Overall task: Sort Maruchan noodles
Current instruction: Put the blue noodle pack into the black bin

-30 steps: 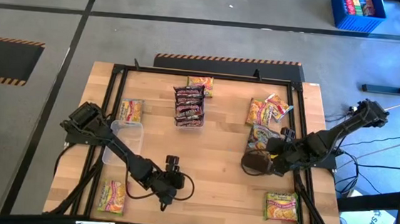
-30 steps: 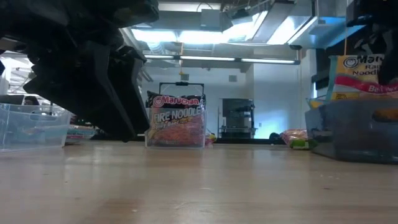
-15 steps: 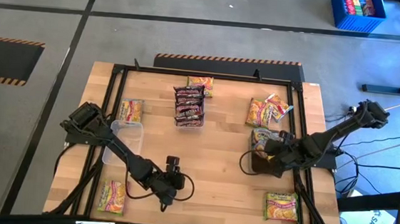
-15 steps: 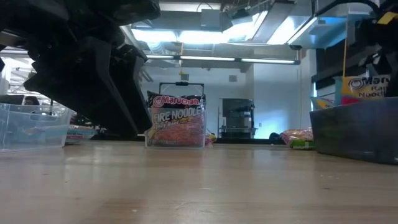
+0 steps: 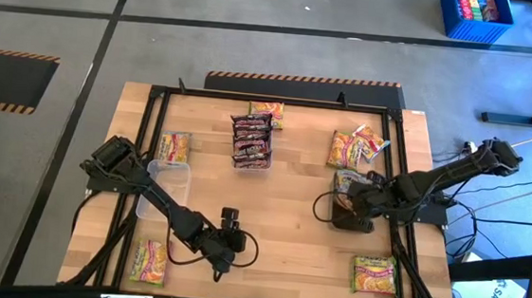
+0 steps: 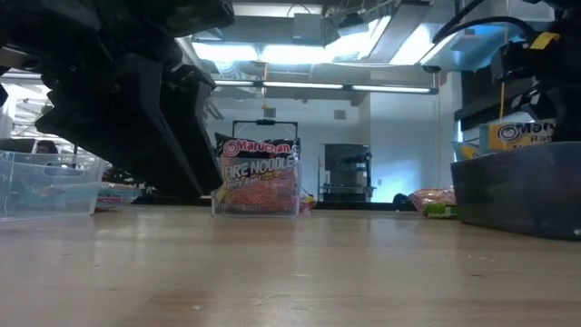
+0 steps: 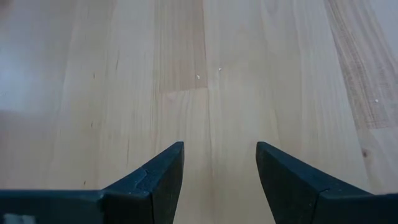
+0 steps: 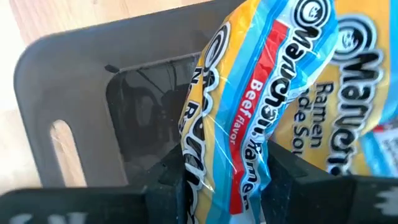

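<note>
Between the right tool jaws, seemingly, noodle packet

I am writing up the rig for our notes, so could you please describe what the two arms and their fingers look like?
Both arms are dark, nearly black, jointed links. A black cable loops beside the left gripper and another beside the right gripper. The left fingers are flat, dark teal-black wedges tapering to blunt tips; the right fingers are similarly dark and matte.

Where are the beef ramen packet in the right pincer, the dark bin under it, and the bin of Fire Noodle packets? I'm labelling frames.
Yellow-blue plastic beef ramen packet (image 8: pixel 233 134), right wrist view, red flavour stripe.
Dark plastic rectangular bin (image 8: pixel 74 81), right wrist view, wall.
Clear bin of maroon Fire Noodle packets (image 6: pixel 259 173), low view, front packet.
</note>
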Tool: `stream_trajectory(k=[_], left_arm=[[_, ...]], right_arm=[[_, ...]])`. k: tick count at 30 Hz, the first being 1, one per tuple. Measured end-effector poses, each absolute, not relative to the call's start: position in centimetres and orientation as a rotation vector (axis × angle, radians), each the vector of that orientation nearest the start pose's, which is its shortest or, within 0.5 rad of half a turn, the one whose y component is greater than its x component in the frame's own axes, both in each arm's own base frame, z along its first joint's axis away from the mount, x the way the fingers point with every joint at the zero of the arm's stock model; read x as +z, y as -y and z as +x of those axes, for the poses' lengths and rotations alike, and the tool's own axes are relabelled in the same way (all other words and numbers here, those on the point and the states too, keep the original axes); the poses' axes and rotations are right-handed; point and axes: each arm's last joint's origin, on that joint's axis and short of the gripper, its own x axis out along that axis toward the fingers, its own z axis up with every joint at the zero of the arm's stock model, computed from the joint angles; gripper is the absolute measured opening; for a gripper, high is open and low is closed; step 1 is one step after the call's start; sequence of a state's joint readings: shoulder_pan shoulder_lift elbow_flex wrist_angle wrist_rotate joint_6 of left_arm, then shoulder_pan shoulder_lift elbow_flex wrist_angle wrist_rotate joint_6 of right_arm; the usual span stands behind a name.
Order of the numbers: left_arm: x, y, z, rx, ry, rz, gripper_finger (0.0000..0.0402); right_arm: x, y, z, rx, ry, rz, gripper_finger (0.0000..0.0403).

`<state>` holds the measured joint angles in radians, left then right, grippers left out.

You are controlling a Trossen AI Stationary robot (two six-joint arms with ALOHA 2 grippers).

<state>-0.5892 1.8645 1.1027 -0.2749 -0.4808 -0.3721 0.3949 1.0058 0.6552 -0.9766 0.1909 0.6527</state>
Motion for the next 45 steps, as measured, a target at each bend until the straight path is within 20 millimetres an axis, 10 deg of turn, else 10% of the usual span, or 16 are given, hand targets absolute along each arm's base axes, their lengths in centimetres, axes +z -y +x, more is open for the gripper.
stream_trajectory(k=[8,23,45], left_arm=[[15.0,19.1,30.9,0.064,-0.884,0.188,0.0195],[15.0,19.1,30.9,0.06,-0.881,0.185,0.0195],[15.1,19.2,31.1,0.016,-0.888,0.156,0.0195]], right_arm=[[20.7,-5.2,15.0,-0.114,-1.194,-0.05,0.0122],[20.8,-4.5,15.2,-0.226,-1.176,0.04,0.0123],[20.8,-2.9,15.6,-0.328,-1.157,0.02,0.0225]])
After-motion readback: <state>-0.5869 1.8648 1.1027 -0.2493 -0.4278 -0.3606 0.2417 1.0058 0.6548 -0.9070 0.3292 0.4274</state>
